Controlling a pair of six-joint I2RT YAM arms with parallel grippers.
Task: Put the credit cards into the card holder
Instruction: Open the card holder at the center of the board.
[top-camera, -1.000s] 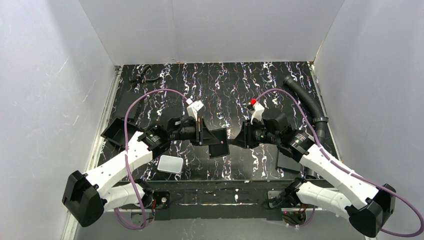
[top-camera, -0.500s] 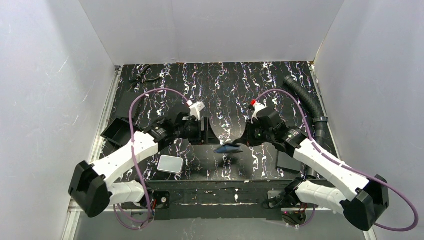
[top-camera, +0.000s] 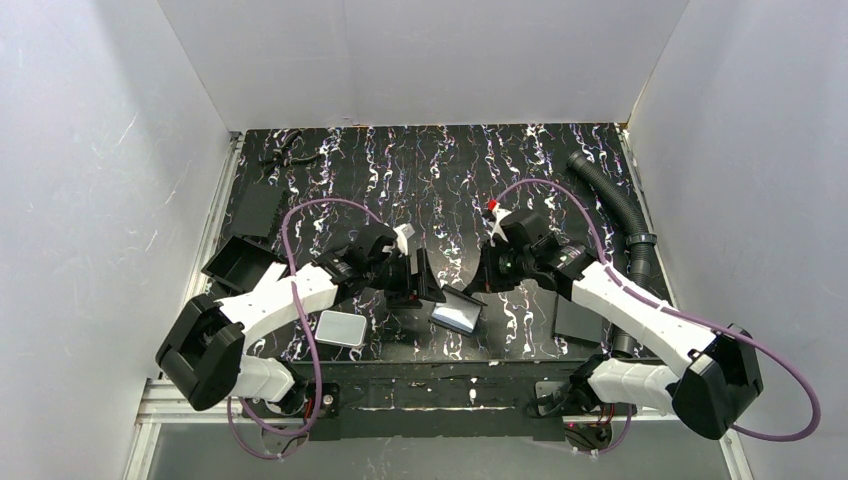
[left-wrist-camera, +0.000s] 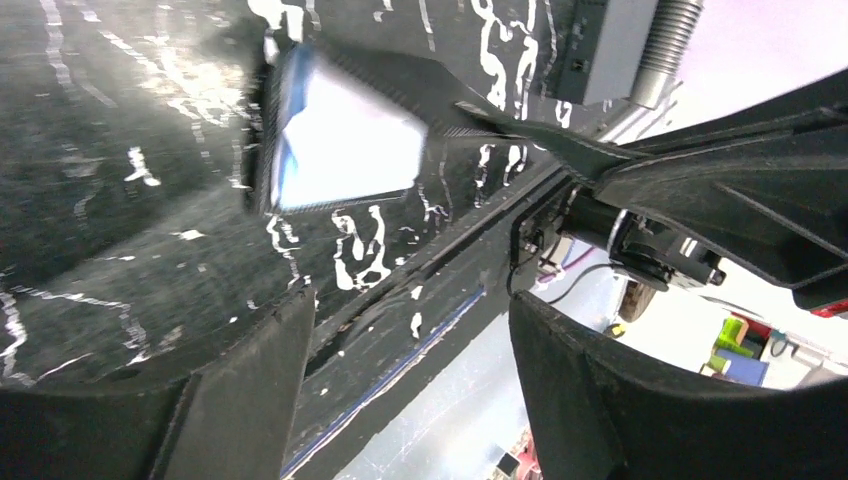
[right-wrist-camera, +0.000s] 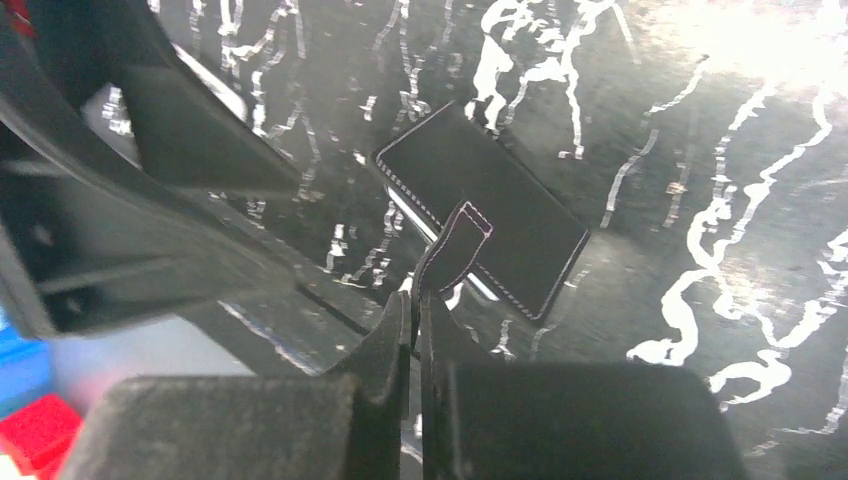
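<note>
Looking down from above, you see the holder (top-camera: 456, 312) near the front edge of the table (top-camera: 450, 160), between the two grippers, with a bluish-grey face turned up. Only the right wrist view shows you how it is held. There the right gripper (right-wrist-camera: 415, 300) has its fingers pressed together on the snap tab (right-wrist-camera: 455, 245), and the holder's black stitched outer side faces that camera. The left wrist view gives you the other side, a pale, bright rectangle framed in black. Whether that is a card or glare on a pocket, you cannot tell. The same view shows the left gripper (left-wrist-camera: 410, 310) spread wide with nothing between its fingers, near the holder and not touching it. From above, both grippers are black against the dark table and hard to pick out. The holder does not lie flat but is raised at one edge. A white slab (top-camera: 341, 328) lies beside the left arm.
</note>
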